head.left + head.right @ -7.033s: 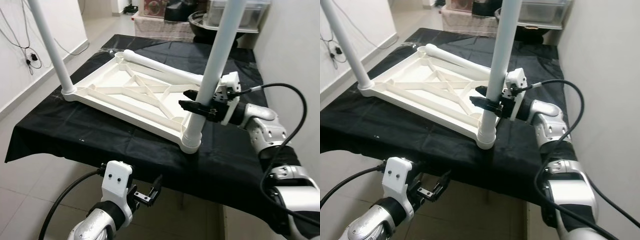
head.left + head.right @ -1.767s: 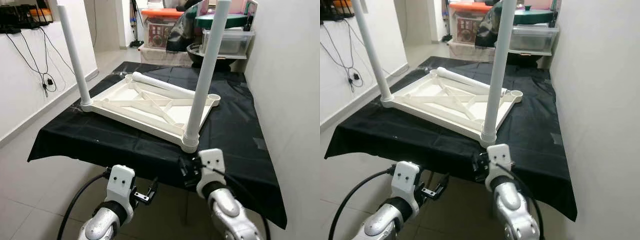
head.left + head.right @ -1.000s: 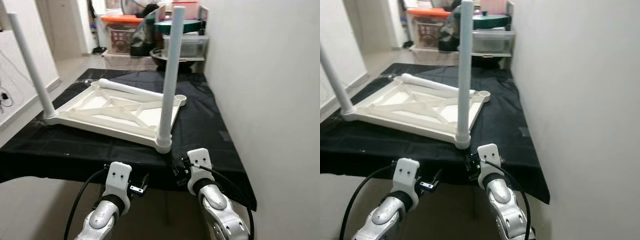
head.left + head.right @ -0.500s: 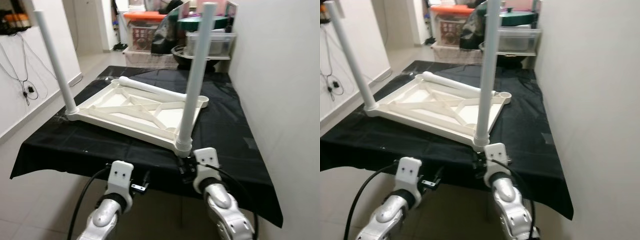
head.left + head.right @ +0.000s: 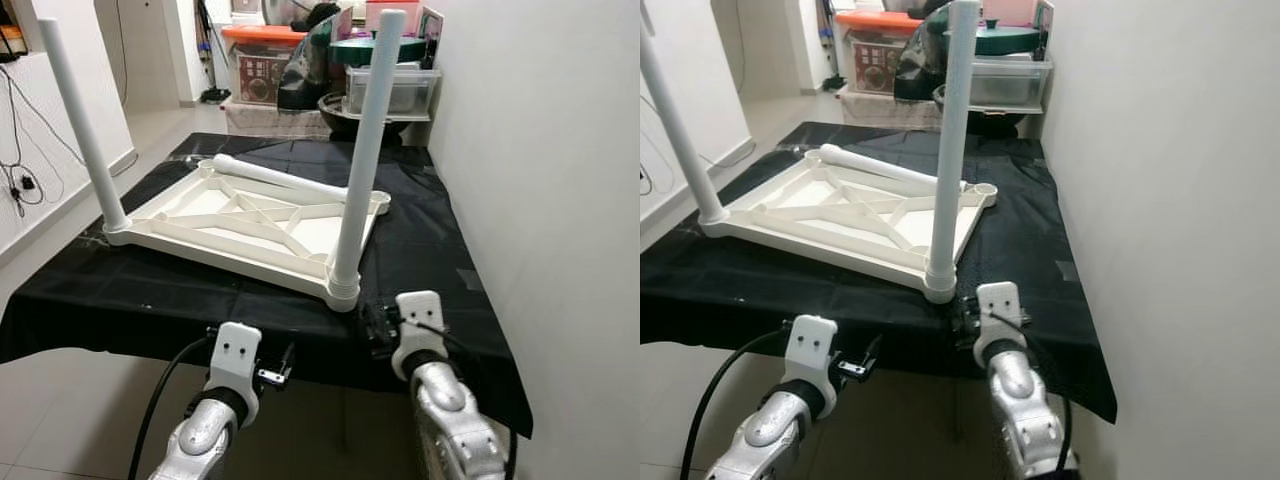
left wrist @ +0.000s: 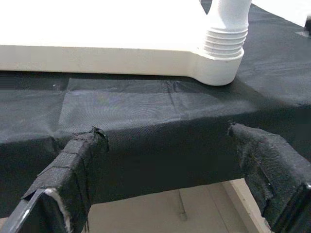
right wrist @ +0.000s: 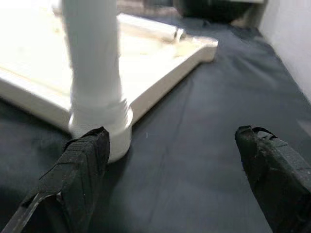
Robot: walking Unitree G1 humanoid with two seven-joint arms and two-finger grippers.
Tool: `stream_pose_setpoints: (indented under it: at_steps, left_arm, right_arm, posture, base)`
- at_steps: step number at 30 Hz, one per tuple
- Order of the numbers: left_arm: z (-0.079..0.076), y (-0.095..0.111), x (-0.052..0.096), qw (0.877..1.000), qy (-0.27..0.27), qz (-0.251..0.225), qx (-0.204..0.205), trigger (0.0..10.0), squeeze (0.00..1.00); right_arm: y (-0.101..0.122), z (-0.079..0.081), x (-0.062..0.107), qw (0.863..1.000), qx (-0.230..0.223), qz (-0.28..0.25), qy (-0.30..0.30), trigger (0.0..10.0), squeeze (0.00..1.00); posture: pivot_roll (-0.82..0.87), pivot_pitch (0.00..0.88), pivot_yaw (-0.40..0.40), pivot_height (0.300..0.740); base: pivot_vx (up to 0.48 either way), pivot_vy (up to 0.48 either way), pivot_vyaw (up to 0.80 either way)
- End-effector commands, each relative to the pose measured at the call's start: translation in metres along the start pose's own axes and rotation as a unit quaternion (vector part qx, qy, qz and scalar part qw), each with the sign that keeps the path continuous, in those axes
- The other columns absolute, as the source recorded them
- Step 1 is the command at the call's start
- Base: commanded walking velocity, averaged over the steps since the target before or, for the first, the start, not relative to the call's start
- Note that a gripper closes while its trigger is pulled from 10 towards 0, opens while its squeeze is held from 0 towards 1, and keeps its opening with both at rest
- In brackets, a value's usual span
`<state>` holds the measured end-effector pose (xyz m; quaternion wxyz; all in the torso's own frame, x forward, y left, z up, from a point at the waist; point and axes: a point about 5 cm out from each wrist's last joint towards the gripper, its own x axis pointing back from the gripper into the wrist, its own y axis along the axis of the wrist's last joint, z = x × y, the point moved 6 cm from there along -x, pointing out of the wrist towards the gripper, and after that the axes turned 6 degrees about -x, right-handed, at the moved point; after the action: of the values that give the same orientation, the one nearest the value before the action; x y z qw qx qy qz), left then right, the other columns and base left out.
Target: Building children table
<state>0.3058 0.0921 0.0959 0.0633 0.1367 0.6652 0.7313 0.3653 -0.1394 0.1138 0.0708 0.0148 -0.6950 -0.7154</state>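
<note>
A white children's table top [image 5: 250, 225] lies upside down on a black-draped table [image 5: 120, 290]. Two white legs stand screwed into it: one at the left corner [image 5: 82, 130], one at the near right corner [image 5: 360, 150]. A third leg [image 5: 280, 178] lies loose across the far side. The far right socket [image 5: 380, 198] holds nothing. My left gripper [image 5: 275, 368] hangs open just in front of the table's front edge, facing the cloth [image 6: 146, 145]. Open too, my right gripper [image 5: 372, 325] sits at the front edge just right of the near leg [image 7: 95, 63], apart from it.
A white wall [image 5: 540, 200] runs close along the right side of the table. Plastic storage boxes [image 5: 262, 60] and a dark pot [image 5: 385, 95] are stacked behind it. Cables [image 5: 20, 170] hang on the left wall, with tiled floor [image 5: 50, 400] below.
Seven seconds ago my right gripper was around the near leg; it has let go and dropped to the front edge. The view has backed away and swung since; the table parts have not moved.
</note>
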Motion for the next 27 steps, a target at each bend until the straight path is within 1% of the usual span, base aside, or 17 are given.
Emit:
stream_pose_setpoints:
  at_steps: [1,3,4,6,7,8,9,10,11,12,15,16,17,18,22,25,27]
  left_arm:
    - [-0.002,0.0,0.002,1.0,-0.004,0.0,0.005,10.0,0.0]
    - [-0.002,0.0,0.002,1.0,-0.004,0.0,0.005,10.0,0.0]
    - [-0.003,0.001,0.004,1.0,-0.006,-0.002,0.008,10.0,0.0]
    - [-0.003,0.001,0.004,1.0,-0.006,-0.002,0.008,10.0,0.0]
    - [-0.004,0.002,0.007,1.0,-0.008,-0.003,0.012,10.0,0.0]
    - [-0.005,0.003,0.009,1.0,-0.013,-0.005,0.012,10.0,0.0]
    - [-0.005,0.003,0.009,1.0,-0.013,-0.005,0.012,10.0,0.0]
    - [-0.008,0.004,0.012,1.0,-0.018,-0.006,0.01,10.0,0.0]
    - [-0.009,0.004,0.013,1.0,-0.022,-0.007,0.008,10.0,0.0]
    - [-0.011,0.004,0.015,1.0,-0.026,-0.007,0.005,10.0,0.0]
    - [-0.013,0.005,0.018,1.0,-0.031,-0.007,0.002,10.0,0.0]
    - [-0.014,0.005,0.019,0.999,-0.033,-0.008,0.0,10.0,0.0]
    - [-0.014,0.005,0.019,0.999,-0.033,-0.008,0.0,10.0,0.0]
    - [-0.015,0.005,0.02,0.999,-0.034,-0.008,0.0,10.0,0.0]
    - [-0.015,0.005,0.02,0.999,-0.035,-0.009,-0.001,10.0,0.0]
    - [-0.017,0.006,0.021,0.999,-0.041,-0.01,-0.001,10.0,0.0]
    - [-0.017,0.006,0.021,0.999,-0.041,-0.01,-0.001,10.0,0.0]
  right_arm:
    - [0.004,0.003,-0.003,1.0,-0.012,-0.007,0.023,10.0,0.0]
    - [0.004,0.003,-0.003,1.0,-0.012,-0.007,0.023,10.0,0.0]
    - [0.01,-0.003,-0.006,0.999,0.001,-0.018,0.032,10.0,0.09]
    - [0.01,-0.003,-0.006,0.999,0.001,-0.018,0.032,10.0,0.09]
    - [0.016,-0.008,-0.008,0.998,0.006,-0.025,0.055,10.0,1.0]
    - [0.021,-0.012,-0.01,0.996,0.013,-0.022,0.089,10.0,1.0]
    - [0.021,-0.012,-0.01,0.996,0.013,-0.022,0.089,10.0,1.0]
    - [0.024,-0.016,-0.012,0.993,0.019,-0.014,0.118,10.0,0.9]
    - [0.026,-0.019,-0.013,0.991,0.022,-0.009,0.135,10.0,0.9]
    - [0.03,-0.024,-0.014,0.987,0.026,-0.003,0.157,10.0,0.0]
    - [0.039,-0.027,-0.017,0.982,0.027,0.0,0.185,10.0,0.0]
    - [0.047,-0.023,-0.019,0.977,0.018,-0.001,0.215,10.0,0.0]
    - [0.047,-0.023,-0.019,0.977,0.018,-0.001,0.215,10.0,0.0]
    - [0.051,-0.021,-0.02,0.973,0.012,-0.002,0.23,10.0,0.0]
    - [0.054,-0.018,-0.022,0.971,0.014,-0.004,0.24,10.0,0.0]
    - [0.064,-0.01,-0.031,0.965,0.024,-0.008,0.261,10.0,0.0]
    - [0.064,-0.01,-0.031,0.965,0.024,-0.008,0.261,10.0,0.0]
  posture:
    - [0.17,0.0,-0.031,0.74]
    - [0.17,0.0,-0.031,0.74]
    - [0.17,0.0,-0.032,0.74]
    - [0.17,0.0,-0.032,0.74]
    - [0.17,0.0,-0.035,0.74]
    - [0.17,0.0,-0.033,0.74]
    - [0.17,0.0,-0.033,0.74]
    - [0.18,0.0,-0.033,0.74]
    - [0.18,0.0,-0.033,0.74]
    - [0.18,0.0,-0.033,0.74]
    - [0.18,0.0,-0.031,0.74]
    - [0.19,0.0,-0.033,0.74]
    - [0.19,0.0,-0.033,0.74]
    - [0.19,0.0,-0.033,0.74]
    - [0.19,0.0,-0.032,0.74]
    - [0.19,0.0,-0.031,0.74]
    - [0.19,0.0,-0.031,0.74]
  base:
    - [0.0,0.0,0.0]
    - [0.0,0.0,0.0]
    - [0.0,0.0,0.0]
    - [0.0,0.0,0.0]
    - [0.0,0.0,0.0]
    - [0.0,0.0,0.0]
    - [0.0,0.0,0.0]
    - [0.0,0.0,0.0]
    - [0.0,0.0,0.0]
    - [0.0,0.0,0.0]
    - [0.0,0.0,0.0]
    - [0.0,0.0,0.0]
    - [0.0,0.0,0.0]
    - [0.0,0.0,0.0]
    - [0.0,0.0,0.0]
    - [0.0,0.0,0.0]
    - [0.0,0.0,0.0]
